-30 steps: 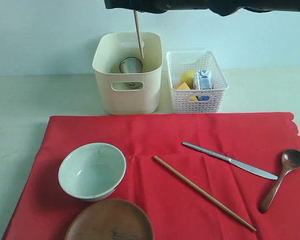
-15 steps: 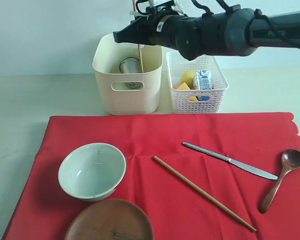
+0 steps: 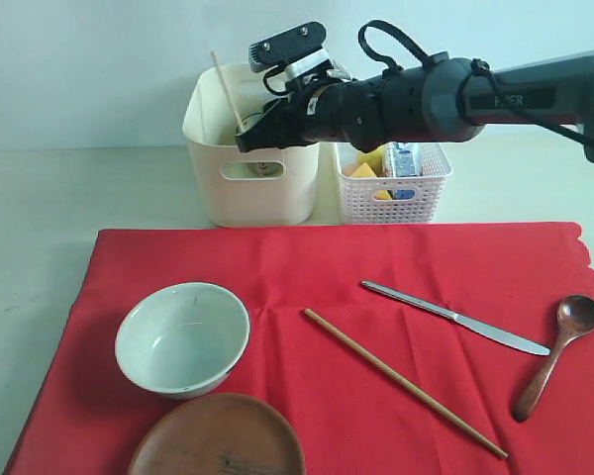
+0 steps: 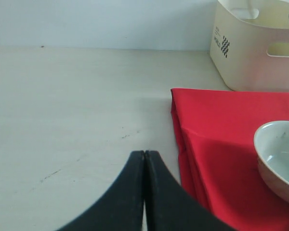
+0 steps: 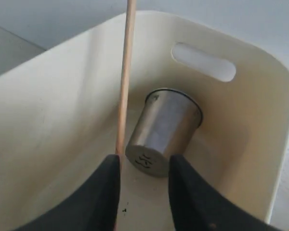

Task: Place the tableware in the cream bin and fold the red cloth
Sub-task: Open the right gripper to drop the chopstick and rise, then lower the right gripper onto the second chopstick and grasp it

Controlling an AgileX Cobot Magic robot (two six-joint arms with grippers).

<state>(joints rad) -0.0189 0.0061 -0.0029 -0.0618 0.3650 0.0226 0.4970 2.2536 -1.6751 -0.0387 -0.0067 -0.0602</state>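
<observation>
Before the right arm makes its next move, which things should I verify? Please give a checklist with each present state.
1. Right gripper open: ok, jaws stand apart.
2. Thin wooden chopstick free of the gripper: cannot tell, it runs close beside it.
3. That chopstick inside the tall cream plastic bin: ok, leaning, top above the rim.
4. Second wooden chopstick clear to pick: ok, alone on the red cloth.
5. Left gripper out of the way: ok, shut over the table.

Cup and chopstick in bin; bowl on cloth.
</observation>
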